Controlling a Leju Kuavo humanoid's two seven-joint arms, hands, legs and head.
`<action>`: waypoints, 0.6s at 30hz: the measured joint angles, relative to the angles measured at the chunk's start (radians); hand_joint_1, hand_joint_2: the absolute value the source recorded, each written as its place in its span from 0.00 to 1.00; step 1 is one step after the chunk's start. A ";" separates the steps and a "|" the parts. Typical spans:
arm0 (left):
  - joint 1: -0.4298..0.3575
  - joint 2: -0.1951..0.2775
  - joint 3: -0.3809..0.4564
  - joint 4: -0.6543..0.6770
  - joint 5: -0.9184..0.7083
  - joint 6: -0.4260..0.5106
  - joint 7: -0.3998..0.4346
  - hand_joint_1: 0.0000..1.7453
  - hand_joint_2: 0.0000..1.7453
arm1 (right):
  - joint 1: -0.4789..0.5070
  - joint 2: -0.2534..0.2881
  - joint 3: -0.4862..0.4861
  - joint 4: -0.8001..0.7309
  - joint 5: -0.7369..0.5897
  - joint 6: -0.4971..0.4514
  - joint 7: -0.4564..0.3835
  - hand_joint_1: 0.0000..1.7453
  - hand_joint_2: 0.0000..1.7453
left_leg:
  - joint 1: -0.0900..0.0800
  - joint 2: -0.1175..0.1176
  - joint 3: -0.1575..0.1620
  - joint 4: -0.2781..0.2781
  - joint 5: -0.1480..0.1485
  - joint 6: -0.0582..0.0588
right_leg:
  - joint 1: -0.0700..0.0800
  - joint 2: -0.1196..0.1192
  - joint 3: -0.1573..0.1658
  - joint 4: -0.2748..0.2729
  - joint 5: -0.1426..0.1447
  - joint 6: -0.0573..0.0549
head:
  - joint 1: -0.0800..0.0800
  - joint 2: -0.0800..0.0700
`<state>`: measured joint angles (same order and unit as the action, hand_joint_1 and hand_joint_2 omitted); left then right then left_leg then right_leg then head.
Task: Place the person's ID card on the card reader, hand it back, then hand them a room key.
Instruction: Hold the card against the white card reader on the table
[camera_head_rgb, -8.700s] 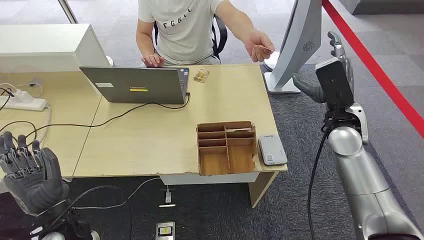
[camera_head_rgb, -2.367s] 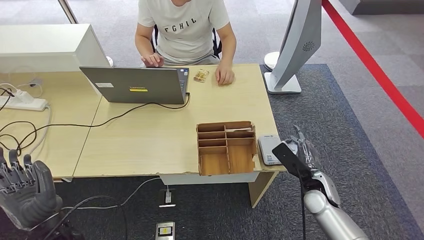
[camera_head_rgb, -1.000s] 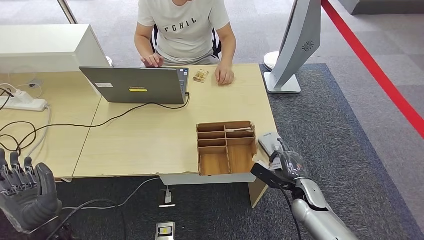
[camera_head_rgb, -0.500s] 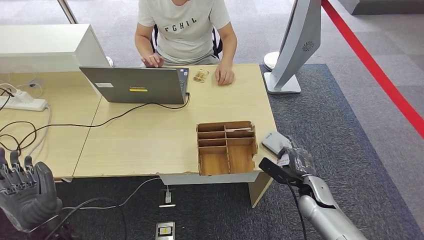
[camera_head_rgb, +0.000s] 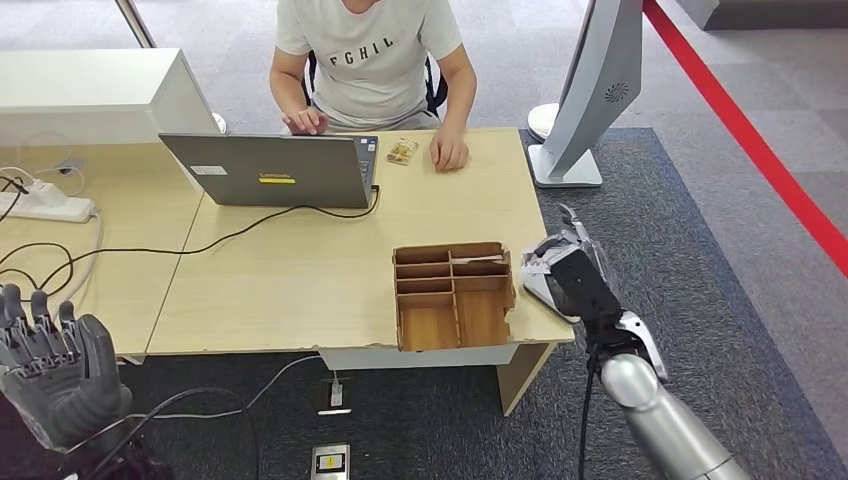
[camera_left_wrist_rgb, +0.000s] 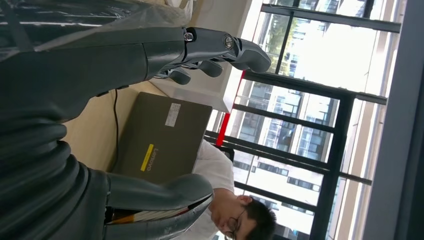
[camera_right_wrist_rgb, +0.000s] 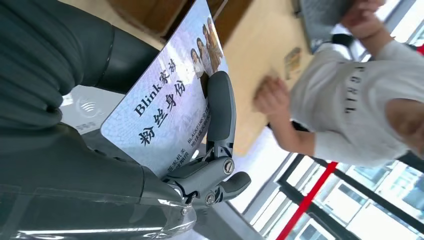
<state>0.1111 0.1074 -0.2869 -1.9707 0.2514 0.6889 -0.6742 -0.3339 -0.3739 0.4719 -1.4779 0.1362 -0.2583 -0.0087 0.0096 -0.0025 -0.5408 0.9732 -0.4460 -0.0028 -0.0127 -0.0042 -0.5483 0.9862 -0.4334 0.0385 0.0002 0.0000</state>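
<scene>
The left hand (camera_head_rgb: 55, 365) is raised off the tabletop's (camera_head_rgb: 300, 270) near left corner, fingers spread, holding nothing. A laptop (camera_head_rgb: 270, 170) stands at the far edge before a seated person (camera_head_rgb: 365, 55). A wooden tray (camera_head_rgb: 452, 295) sits at the near right corner. Beside it, the right hand (camera_head_rgb: 562, 262) pinches the ID card (camera_right_wrist_rgb: 165, 110) just above the card reader (camera_head_rgb: 540, 290).

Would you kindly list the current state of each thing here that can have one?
ID card: held in the right hand, above the card reader.
Card reader: lying flat at the desk's right edge, beside the wooden organiser.
Left hand: open, holding nothing.
Laptop: lid open.
Wooden organiser: a white card in its back right compartment, the others look empty.
</scene>
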 joint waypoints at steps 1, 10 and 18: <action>-0.002 0.000 0.000 0.002 0.000 0.000 0.000 0.00 1.00 | -0.003 -0.001 0.000 -0.027 -0.011 0.000 -0.001 1.00 1.00 | 0.000 0.000 0.000 0.000 0.000 0.000 | 0.000 0.000 0.000 0.000 0.000 0.000 | 0.000 0.000; -0.023 0.001 -0.002 0.013 0.003 0.000 -0.007 0.00 1.00 | -0.104 -0.018 0.002 -0.112 0.065 -0.023 0.002 1.00 1.00 | 0.000 0.000 0.000 0.000 0.000 0.000 | 0.000 0.000 0.000 0.000 0.000 0.000 | 0.000 0.000; -0.042 0.001 -0.019 0.021 -0.005 0.000 -0.002 0.00 1.00 | -0.247 -0.018 0.006 -0.008 0.130 -0.020 0.008 1.00 1.00 | 0.000 0.000 0.000 0.000 0.000 0.000 | 0.000 0.000 0.000 0.000 0.000 0.000 | 0.000 0.000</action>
<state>0.0689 0.1080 -0.3057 -1.9499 0.2465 0.6889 -0.6764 -0.5811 -0.3916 0.4776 -1.4862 0.2666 -0.2786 -0.0003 0.0095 -0.0025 -0.5412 0.9733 -0.4457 -0.0029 -0.0128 -0.0043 -0.5481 0.9865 -0.4332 0.0385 0.0002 0.0000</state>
